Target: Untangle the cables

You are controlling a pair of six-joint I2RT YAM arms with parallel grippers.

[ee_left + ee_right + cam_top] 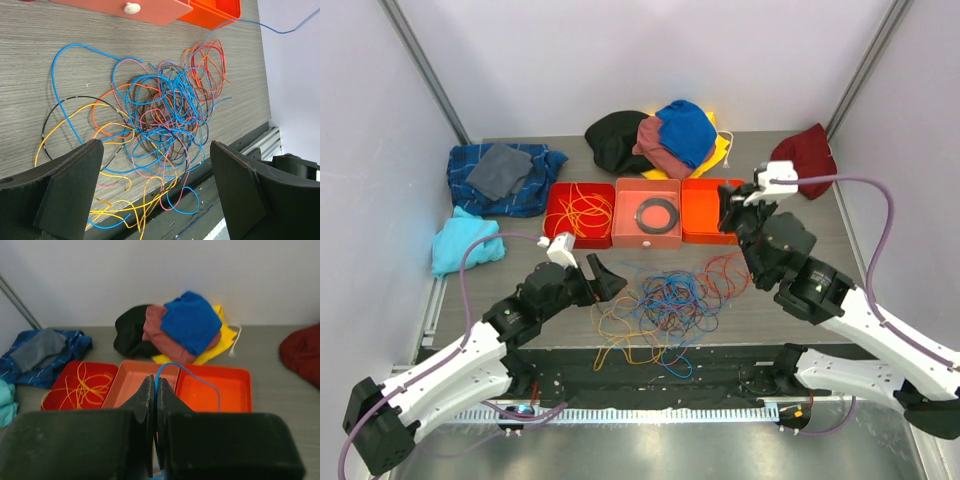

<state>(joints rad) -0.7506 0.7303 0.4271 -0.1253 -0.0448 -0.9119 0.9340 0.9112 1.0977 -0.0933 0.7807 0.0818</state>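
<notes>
A tangle of thin blue, orange, yellow and red cables (665, 300) lies on the table in front of the trays, and some loops hang over the front edge. It fills the left wrist view (160, 110). My left gripper (600, 278) is open and empty just left of the tangle, and its fingers (70, 185) frame the near loops. My right gripper (730, 212) is raised over the orange tray (708, 232) and shut on one blue cable (195, 376), which arcs over that tray. This blue cable also rises slack from the tangle in the left wrist view (280, 30).
A red tray (557, 232) holds loose yellow cables (580, 212). The middle salmon tray (648, 238) holds a black ring (657, 213). Clothes lie around: blue plaid (535, 185), cyan (465, 245), a pile at the back (660, 135), and dark red (805, 155).
</notes>
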